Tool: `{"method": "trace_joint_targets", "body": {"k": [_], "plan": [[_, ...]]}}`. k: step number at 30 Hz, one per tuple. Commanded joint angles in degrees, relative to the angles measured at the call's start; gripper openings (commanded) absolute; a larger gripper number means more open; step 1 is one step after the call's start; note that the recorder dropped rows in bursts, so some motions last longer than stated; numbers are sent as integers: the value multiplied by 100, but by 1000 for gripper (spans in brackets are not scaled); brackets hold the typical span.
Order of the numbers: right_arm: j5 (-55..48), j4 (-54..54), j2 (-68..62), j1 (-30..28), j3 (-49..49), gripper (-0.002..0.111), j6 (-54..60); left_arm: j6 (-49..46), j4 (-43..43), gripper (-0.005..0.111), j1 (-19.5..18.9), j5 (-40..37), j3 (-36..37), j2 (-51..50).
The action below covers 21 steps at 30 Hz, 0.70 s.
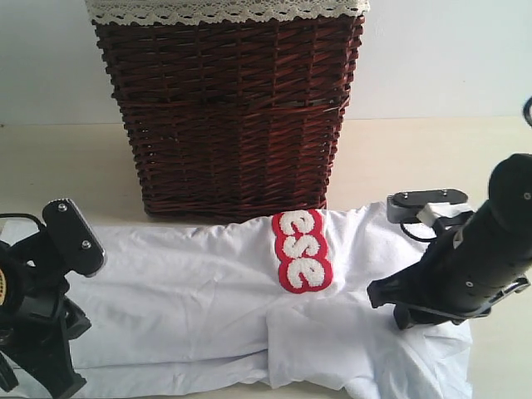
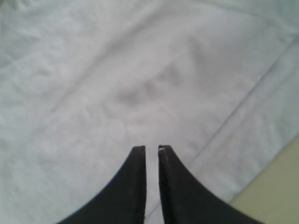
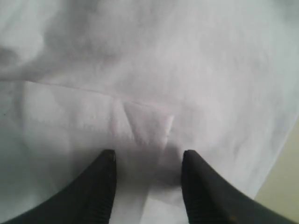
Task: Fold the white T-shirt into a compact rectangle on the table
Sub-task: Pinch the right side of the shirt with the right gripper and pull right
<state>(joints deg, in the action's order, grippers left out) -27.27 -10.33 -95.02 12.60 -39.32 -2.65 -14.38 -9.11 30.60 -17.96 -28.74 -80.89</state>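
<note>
Right end effector stands open over the shirt hem; left end effector sits nearly closed, empty. A shallow pinch could slip.

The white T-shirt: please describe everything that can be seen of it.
The white T-shirt looks like soft, wrinkled cotton. It lies spread on the table, partly folded. A band of fuzzy white letters edged in red shows near the basket. The fingers of the right gripper stand open over it.
</note>
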Motion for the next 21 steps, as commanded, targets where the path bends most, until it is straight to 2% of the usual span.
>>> {"method": "trace_joint_targets", "body": {"k": [1, 6, 11, 16, 21], "plan": [[284, -1768, 515, -328, 428, 45, 1688, 133, 75, 12, -19, 186, 16, 46], [445, -3763, 696, -656, 848, 45, 3621, 148, 137, 12, -19, 166, 16, 46], [630, -4823, 681, -1044, 1218, 45, 4680, 148, 277, 12, -19, 183, 16, 46], [224, -6424, 607, -1145, 1294, 45, 6322, 148, 277, 12, -19, 194, 16, 46], [495, -6720, 221, -1145, 1318, 45, 6548, 148, 299, 12, -19, 184, 16, 46]]}}
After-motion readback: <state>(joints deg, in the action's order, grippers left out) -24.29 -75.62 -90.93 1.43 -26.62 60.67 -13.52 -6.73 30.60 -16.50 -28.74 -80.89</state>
